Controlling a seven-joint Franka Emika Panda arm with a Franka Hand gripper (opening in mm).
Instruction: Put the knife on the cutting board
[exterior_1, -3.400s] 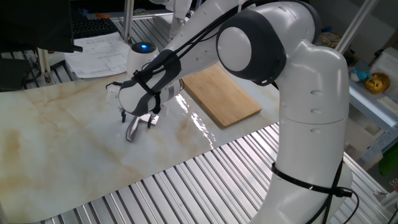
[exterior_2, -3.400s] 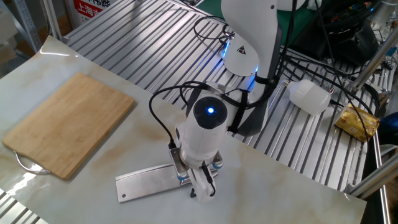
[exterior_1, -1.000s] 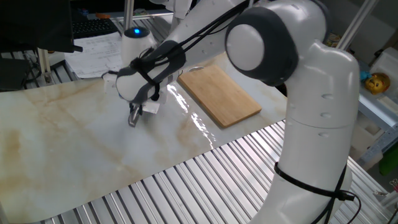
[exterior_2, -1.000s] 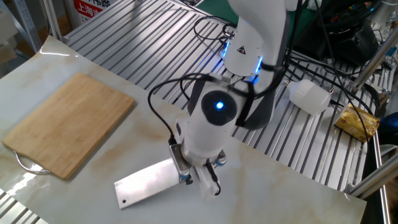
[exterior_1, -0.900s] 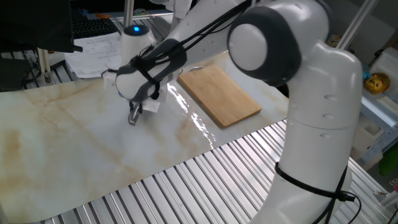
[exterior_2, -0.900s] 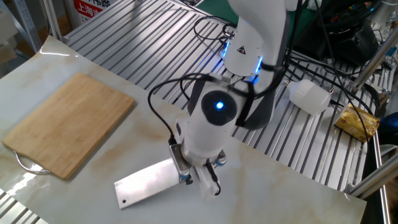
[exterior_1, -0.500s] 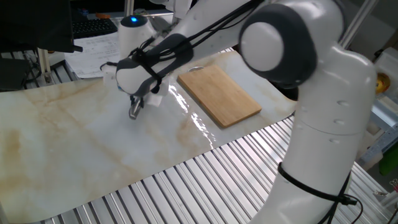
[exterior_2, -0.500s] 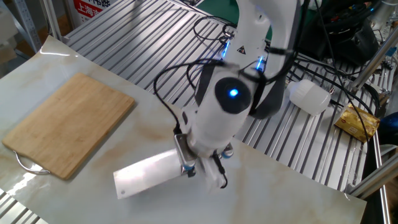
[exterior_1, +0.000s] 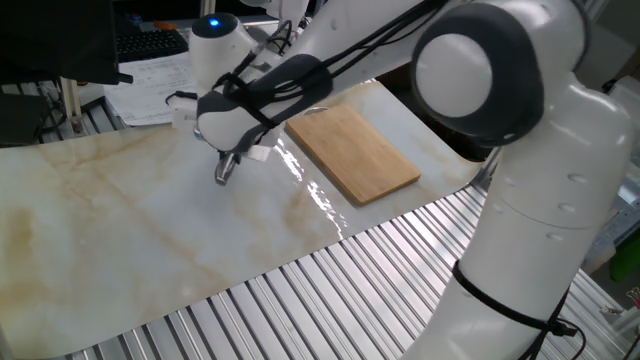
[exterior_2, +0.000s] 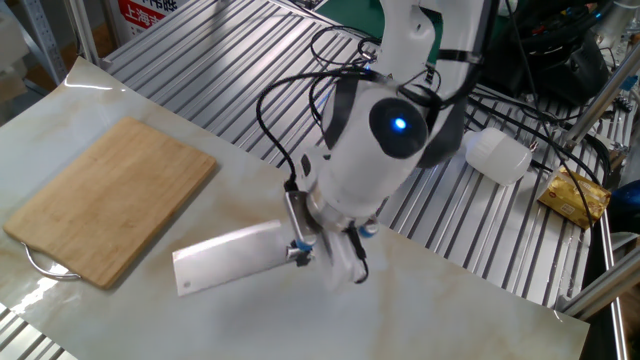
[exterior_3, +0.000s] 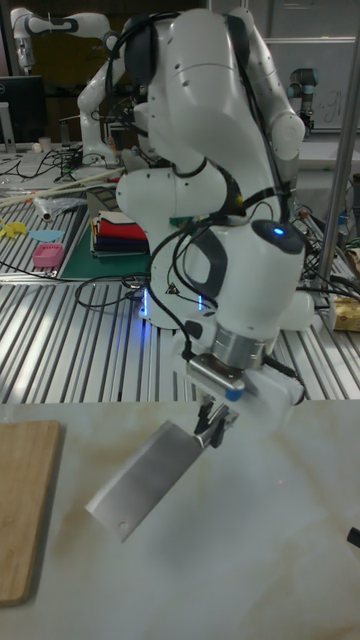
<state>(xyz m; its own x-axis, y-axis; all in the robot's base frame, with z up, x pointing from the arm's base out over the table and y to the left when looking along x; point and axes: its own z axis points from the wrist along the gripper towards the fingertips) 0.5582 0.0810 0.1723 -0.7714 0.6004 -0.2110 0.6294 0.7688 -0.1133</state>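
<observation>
- Knife (exterior_2: 225, 258) — a silver cleaver, clamped at its handle end in the gripper (exterior_2: 300, 250); the blade hangs tilted, clear of the marble tabletop (exterior_2: 440, 320), at lower centre of the frame.
- Cutting board (exterior_2: 105, 195) lies flat at the left, well apart; the blade's long axis points toward it.
- Around the marble, ribbed metal bench — cables and clutter at upper right.

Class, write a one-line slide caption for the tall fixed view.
White robot arm's two-finger gripper holds a silver broad-bladed metal cleaver above the marble-patterned tabletop, right of the light-brown wooden cutting board.
</observation>
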